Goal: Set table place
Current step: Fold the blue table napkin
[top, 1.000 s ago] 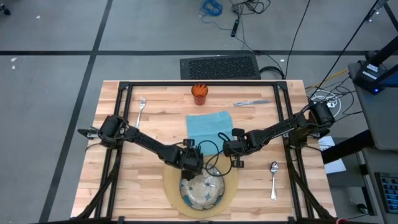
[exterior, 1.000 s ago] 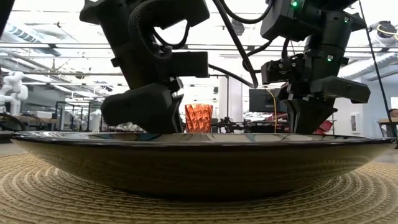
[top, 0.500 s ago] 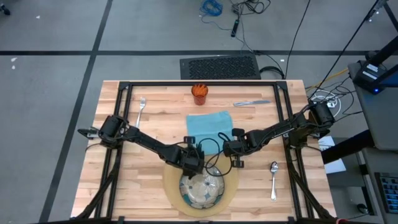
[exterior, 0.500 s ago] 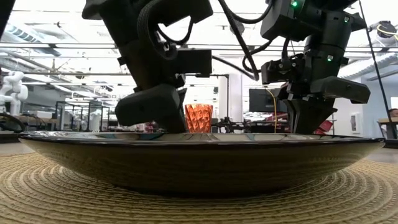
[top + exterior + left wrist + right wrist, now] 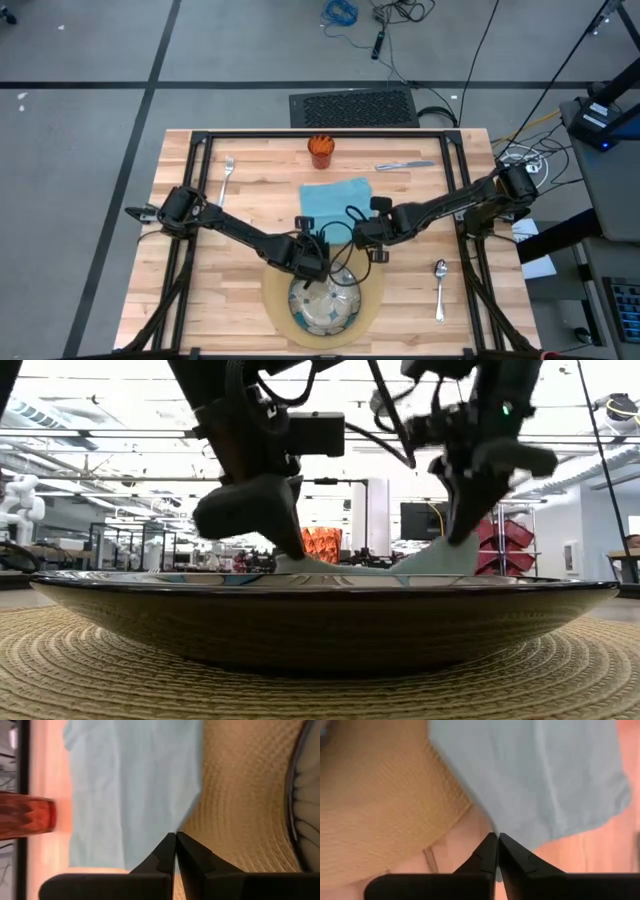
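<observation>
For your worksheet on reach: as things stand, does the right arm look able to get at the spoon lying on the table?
Probably not yet. The right gripper is shut on a near corner of the napkin, so it is occupied. Otherwise the way looks free: the spoon lies alone on bare table on that arm's side.

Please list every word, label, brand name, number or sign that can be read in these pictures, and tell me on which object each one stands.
There is no readable text in any view.
The plate, mat, napkin, cup, fork, knife and spoon carry no lettering.
Signs in the room behind the table in the low view are too blurred to read.
</observation>
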You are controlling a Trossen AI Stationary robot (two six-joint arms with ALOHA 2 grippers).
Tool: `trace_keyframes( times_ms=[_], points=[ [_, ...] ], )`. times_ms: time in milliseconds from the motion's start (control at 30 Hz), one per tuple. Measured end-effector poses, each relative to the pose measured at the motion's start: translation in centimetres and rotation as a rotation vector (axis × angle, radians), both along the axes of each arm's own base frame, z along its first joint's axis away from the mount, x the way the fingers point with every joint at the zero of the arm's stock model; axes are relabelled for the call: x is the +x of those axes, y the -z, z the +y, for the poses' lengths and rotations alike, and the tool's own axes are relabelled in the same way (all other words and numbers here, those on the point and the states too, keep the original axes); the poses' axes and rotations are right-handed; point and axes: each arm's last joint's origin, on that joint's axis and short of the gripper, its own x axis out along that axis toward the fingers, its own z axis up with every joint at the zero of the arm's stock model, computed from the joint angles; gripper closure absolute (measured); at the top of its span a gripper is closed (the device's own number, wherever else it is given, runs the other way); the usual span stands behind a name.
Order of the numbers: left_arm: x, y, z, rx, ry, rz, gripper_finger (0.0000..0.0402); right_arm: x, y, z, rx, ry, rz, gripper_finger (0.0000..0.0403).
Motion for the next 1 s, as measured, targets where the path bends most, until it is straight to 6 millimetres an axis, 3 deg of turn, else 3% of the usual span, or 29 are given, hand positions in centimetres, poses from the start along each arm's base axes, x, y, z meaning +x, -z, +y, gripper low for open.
trace_keyframes(
  times_ms=[267,533,1000],
  points=[
    [-0.6,-2.2,-2.1,0.077,-0.029,-0.005,0.0401,0.0,-4.5,1.4,-0.069,0.009,0.034,0.0403],
    [-1.5,-5.1,-4.0,0.209,-0.056,-0.038,0.0401,-0.3,-7.0,2.7,-0.134,0.029,0.006,0.0403],
    [-1.6,-8.3,-3.9,0.336,-0.076,-0.065,0.0401,-0.5,-10.2,2.7,-0.264,0.05,-0.043,0.0403]
  ],
)
